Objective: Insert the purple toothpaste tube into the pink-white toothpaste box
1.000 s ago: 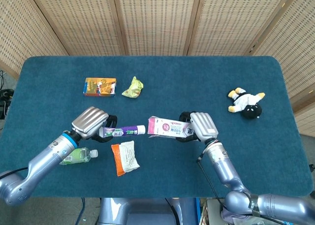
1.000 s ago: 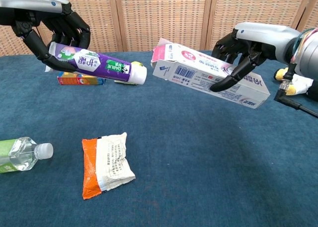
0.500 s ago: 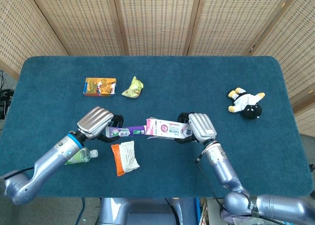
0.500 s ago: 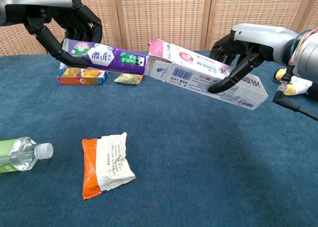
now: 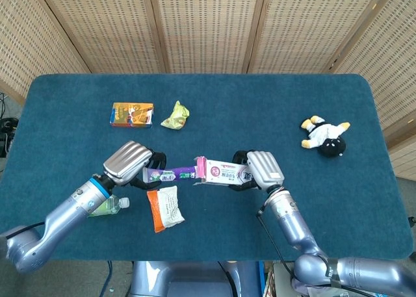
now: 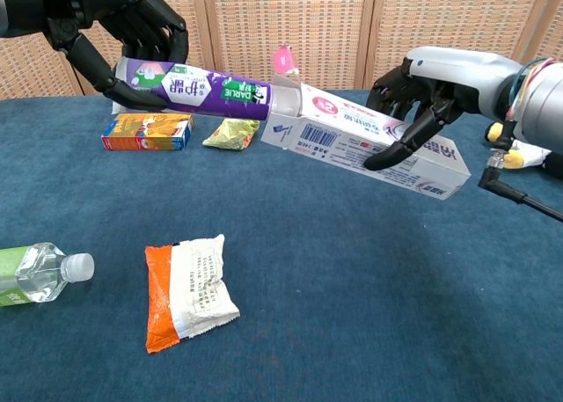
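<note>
My left hand (image 5: 129,162) (image 6: 123,32) grips the purple toothpaste tube (image 5: 168,175) (image 6: 193,89) and holds it level above the table. The tube's cap end meets the open mouth of the pink-white toothpaste box (image 5: 223,172) (image 6: 369,141). My right hand (image 5: 263,169) (image 6: 431,90) holds that box in the air from its far end, tilted with the open end higher in the chest view. A pink flap (image 6: 283,59) stands up at the box's mouth. How far the cap is inside is hidden.
Under the left hand lie an orange-white snack packet (image 5: 164,208) (image 6: 186,289) and a green water bottle (image 5: 104,206) (image 6: 35,274). An orange box (image 5: 132,114) and a crumpled yellow wrapper (image 5: 175,116) sit further back. A plush toy (image 5: 325,136) lies at the right.
The left hand carried the tube rightward and the right hand held the box nearly still. The gap between cap and box mouth closed; the cap now sits at the opening.
</note>
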